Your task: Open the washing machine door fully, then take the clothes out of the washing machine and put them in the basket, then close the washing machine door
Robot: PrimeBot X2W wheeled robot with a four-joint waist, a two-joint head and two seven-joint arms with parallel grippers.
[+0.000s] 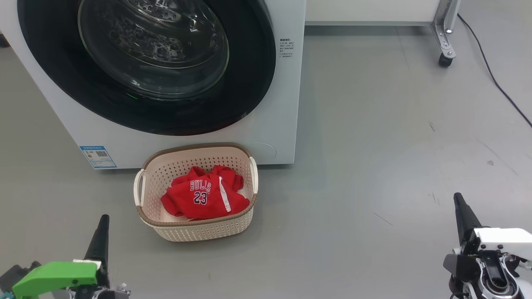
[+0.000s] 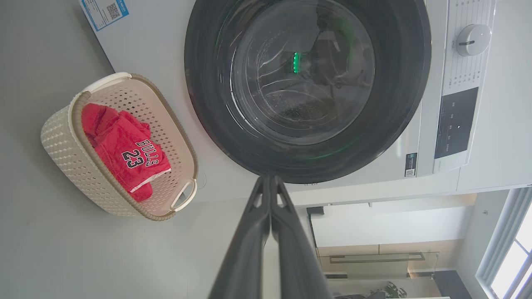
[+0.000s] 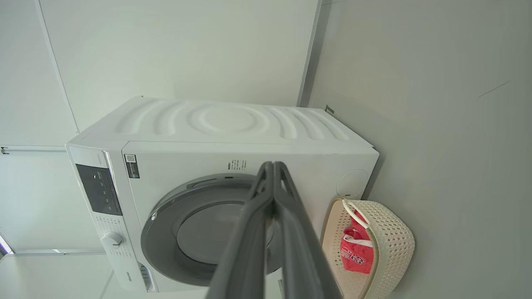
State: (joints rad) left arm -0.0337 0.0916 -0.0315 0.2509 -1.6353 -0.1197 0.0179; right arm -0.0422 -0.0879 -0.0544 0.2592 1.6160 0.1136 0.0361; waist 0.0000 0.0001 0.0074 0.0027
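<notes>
Left wrist view has the left claw [image 2: 270, 179] pressed together, its 2 dark fingers meeting at the tips and pinching nothing. It is aimed at the lower edge of the washing machine door [image 2: 307, 83] but is apart from it. Right wrist view gives the same for the right claw [image 3: 273, 164]: 2 fingers closed on each other, empty, well back from the machine.

The door lies flat against the white front of the washing machine [image 2: 158, 54], in the upper middle of the left wrist frame. The clothes [image 2: 124, 149], a BULLS 23 jersey on top, lie inside the basket [image 2: 79, 109] at centre left. The basket stands on the floor [image 1: 374, 166] just before the machine; whether it touches cannot be told.

All 3 parts of the task look done, so a good finish is probably a check. Whether the latch has caught cannot be seen. If a press is needed, closed fingertips belong on the black rim rather than the glass, on a path well clear of the basket's handle.
</notes>
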